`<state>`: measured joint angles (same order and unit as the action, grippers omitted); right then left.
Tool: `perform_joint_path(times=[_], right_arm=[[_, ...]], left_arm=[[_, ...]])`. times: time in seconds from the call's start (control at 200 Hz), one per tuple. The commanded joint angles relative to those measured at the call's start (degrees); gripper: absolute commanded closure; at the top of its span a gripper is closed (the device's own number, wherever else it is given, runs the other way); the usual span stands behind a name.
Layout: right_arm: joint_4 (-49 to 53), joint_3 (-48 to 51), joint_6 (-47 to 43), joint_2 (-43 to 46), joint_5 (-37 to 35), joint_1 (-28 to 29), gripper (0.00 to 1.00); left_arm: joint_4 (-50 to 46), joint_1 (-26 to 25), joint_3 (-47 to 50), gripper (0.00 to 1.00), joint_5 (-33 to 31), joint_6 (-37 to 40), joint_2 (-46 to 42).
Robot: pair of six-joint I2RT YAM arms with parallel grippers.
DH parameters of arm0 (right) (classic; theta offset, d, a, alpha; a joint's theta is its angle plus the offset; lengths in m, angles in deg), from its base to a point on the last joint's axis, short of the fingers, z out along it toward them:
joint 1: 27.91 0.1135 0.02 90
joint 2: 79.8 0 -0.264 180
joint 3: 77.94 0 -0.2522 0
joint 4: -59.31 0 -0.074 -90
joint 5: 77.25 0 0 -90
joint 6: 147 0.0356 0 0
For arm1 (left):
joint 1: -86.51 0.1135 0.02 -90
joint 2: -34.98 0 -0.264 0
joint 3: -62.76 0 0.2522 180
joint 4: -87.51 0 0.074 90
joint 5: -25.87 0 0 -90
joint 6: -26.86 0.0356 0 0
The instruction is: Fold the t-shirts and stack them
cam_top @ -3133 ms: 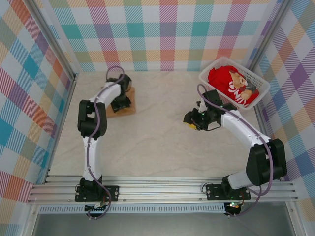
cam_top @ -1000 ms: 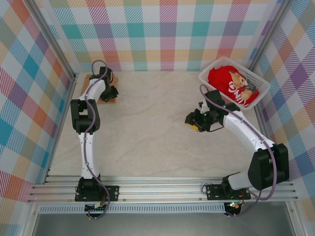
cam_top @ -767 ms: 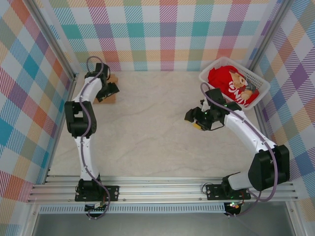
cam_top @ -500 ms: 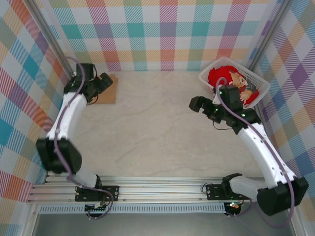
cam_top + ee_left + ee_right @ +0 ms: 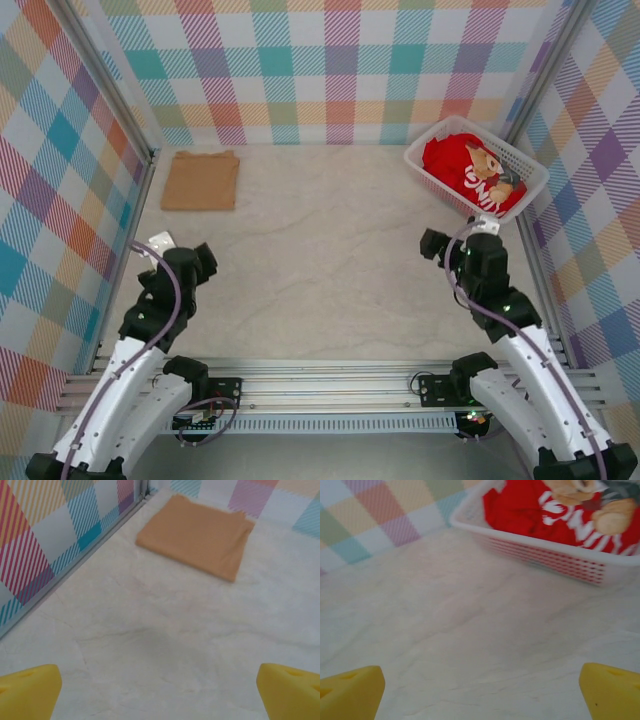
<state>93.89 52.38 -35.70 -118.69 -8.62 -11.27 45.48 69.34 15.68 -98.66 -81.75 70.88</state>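
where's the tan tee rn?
In the top view the tan t-shirt lies folded flat in the far-left corner of the table, across from the white basket holding the red t-shirt at far right.

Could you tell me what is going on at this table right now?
Two robot arms are working on folding and stacking t-shirts. At this moment neither is handling anything: the left tool and the right tool are both open and empty, above bare table about midway between the front and back edges. A folded tan t-shirt lies flat in the far left corner. The red t-shirt with the bear print sits bunched in the white basket at the far right, not yet folded.
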Motion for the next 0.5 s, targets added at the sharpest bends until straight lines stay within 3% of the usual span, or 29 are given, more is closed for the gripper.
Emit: perform_joint_path(times=[0.0, 0.125, 0.23, 0.455, 0.495], right_arm=[[-10.3, 5.5, -11.5, -2.1, -8.1, -2.1, 0.0], [-16.0, 10.0, -12.5, -8.7, -5.5, -5.6, 0.0], [-23.4, 11.9, -15.9, -15.2, -3.5, -8.0, 0.0], [-43.9, 15.6, -17.9, -27.6, 4.6, -14.0, 0.0], [-48.6, 15.9, -18.3, -29.5, 6.4, -14.7, 0.0]], left_arm=[[15.4, -0.3, 7.6, 0.0, 0.6, 10.4, -0.2], [30.9, 1.9, 14.9, 0.0, 3.5, 12.4, 8.3], [39.3, 5.5, 15.9, 0.0, 6.4, 9.5, 18.9], [62.5, 10.0, 13.2, 0.0, 10.9, 7.5, 37.9], [59.4, 10.8, 10.3, 0.0, 12.3, 7.9, 40.1]])
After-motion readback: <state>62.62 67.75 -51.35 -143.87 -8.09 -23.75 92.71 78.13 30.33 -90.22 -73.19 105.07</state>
